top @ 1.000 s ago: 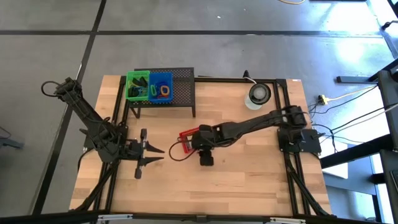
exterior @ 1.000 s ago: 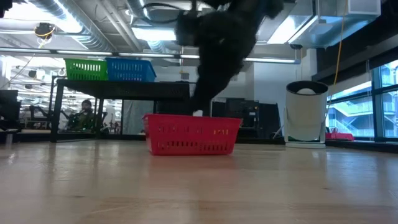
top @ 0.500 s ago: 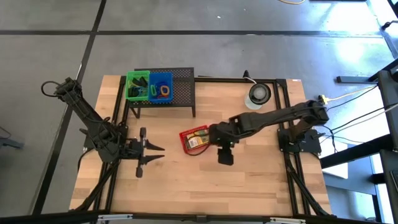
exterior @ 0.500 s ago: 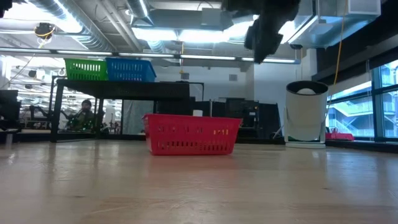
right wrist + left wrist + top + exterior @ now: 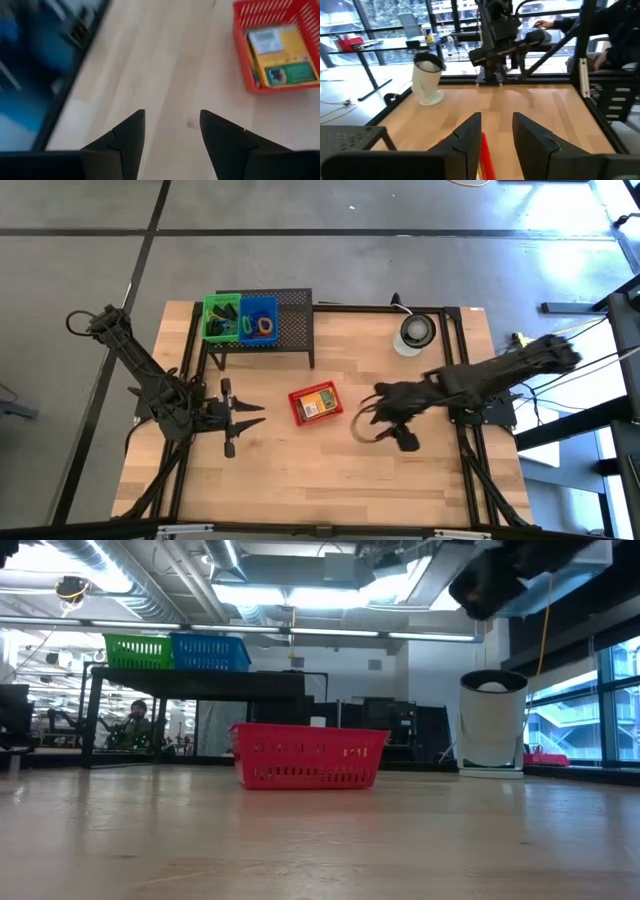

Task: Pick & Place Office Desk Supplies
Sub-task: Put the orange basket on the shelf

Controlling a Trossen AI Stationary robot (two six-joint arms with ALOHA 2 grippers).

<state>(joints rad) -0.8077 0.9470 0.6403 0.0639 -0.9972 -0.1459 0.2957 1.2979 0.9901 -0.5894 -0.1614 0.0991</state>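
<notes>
Right gripper (image 5: 368,420) is hanging open and empty over bare table (image 5: 300,470), right of the red basket (image 5: 315,404); left gripper (image 5: 250,421) is waiting part open, also empty, left of the basket.

High view: we're seeing the yellow packets (image 5: 318,405) lying in the red basket mid-table. The loops and clips are sitting in the green bin (image 5: 221,317) and blue bin (image 5: 260,318) on the rack (image 5: 290,330). The left fingertips are pointing nearly level, well above the basket; a level forward sweep would pass over it.

Low view: the basket (image 5: 308,755) is sitting flat, and the right arm (image 5: 490,580) is well up. The white cup (image 5: 492,720) is standing at the right; an arm swinging back low could clip it.

Left wrist view: fingers (image 5: 470,137) are parted with nothing between them, and the basket's red edge is showing well below them, so we're judging the shove risk as low.

Right wrist view: fingers (image 5: 127,132) are apart over bare wood, with the basket (image 5: 272,45) and packets (image 5: 282,55) off to one side. A grab from here would be closing on nothing.
</notes>
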